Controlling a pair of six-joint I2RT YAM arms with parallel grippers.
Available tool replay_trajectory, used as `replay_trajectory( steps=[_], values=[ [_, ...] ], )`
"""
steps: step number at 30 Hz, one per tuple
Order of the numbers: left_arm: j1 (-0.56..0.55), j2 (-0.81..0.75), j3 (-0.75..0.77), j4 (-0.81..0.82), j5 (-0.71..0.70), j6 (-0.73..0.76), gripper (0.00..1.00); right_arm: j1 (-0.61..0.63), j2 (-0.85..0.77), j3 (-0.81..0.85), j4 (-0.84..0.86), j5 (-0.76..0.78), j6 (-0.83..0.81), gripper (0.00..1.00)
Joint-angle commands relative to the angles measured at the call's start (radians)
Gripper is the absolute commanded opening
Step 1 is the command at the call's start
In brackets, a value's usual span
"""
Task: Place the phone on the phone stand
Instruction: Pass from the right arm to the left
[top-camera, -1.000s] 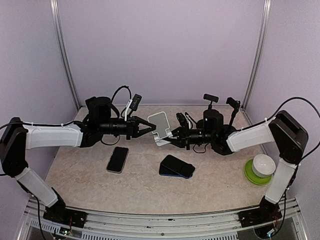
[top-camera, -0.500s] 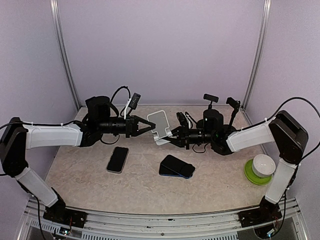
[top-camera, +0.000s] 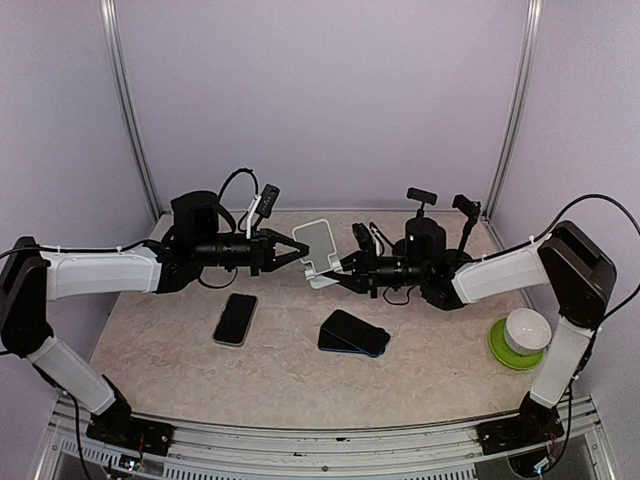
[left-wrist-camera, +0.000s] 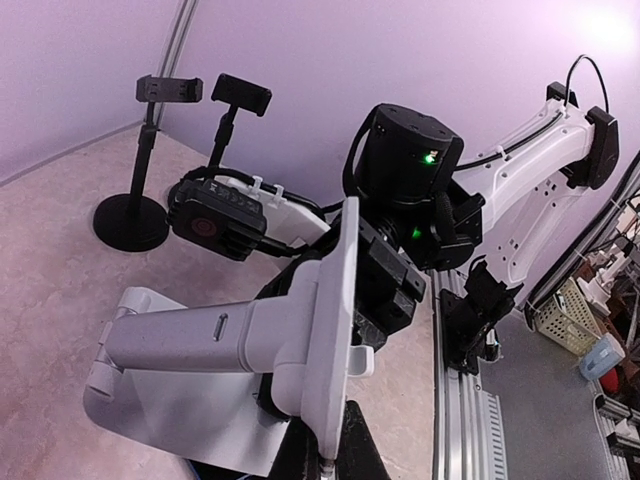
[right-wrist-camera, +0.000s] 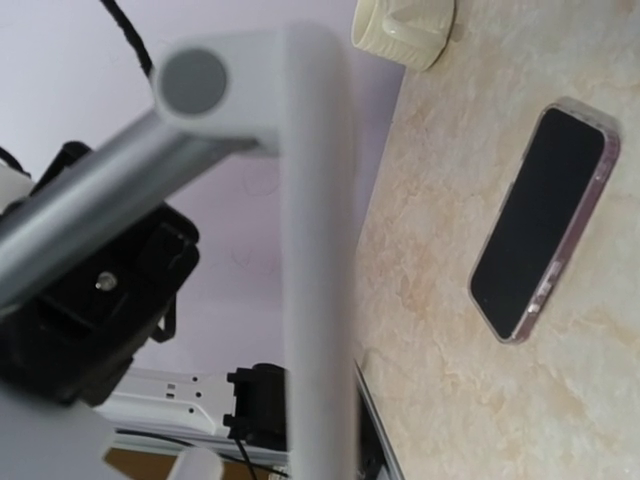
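Left pincer (top-camera: 298, 250) clenched on stand (top-camera: 318, 243) plate edge, right pincer (top-camera: 337, 268) looks clamped on its base; stand hangs between them, seemingly off the table (top-camera: 160, 350). Phone (top-camera: 236, 318) lies flat below the left arm, untouched. My read: stand setup only, phone pick and placing both left.
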Motion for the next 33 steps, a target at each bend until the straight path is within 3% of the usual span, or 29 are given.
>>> replay_trajectory(
  steps=[1,17,33],
  values=[
    [0.04,-0.057,0.042,0.072,-0.154,0.042,0.0,0.011,-0.008,0.001,-0.001,-0.062,-0.02,0.0],
    [0.049,-0.068,0.02,0.171,-0.202,-0.021,0.0,0.019,0.025,-0.028,0.037,-0.046,0.009,0.0],
    [0.082,-0.059,0.042,0.176,-0.236,-0.111,0.0,0.027,0.021,-0.034,-0.002,-0.028,-0.129,0.0]
  ],
)
